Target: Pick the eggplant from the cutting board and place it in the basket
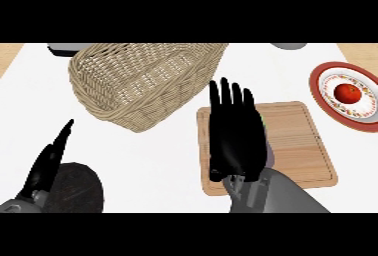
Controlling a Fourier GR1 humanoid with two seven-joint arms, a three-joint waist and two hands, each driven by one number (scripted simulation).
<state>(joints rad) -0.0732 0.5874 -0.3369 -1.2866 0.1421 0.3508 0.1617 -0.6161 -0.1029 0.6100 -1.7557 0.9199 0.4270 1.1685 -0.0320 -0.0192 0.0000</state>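
Observation:
A wooden cutting board [306, 150] lies right of centre on the white counter. My right hand [235, 137] hovers flat over the board's left half, fingers straight and pointing away from me, open. The eggplant is almost wholly hidden beneath it. Only a thin purplish sliver [270, 158] shows at the hand's right edge, and I cannot tell whether the hand touches it. The woven wicker basket [140, 80] stands tilted at the upper left of the board, with its opening facing me. My left hand [48, 162] rests open at the lower left, fingers up.
A red-rimmed plate [328, 97] holding a red round fruit [347, 92] sits at the right edge. A dark round object [77, 192] lies beside my left hand. Grey items [66, 48] [289, 45] show at the counter's far edge.

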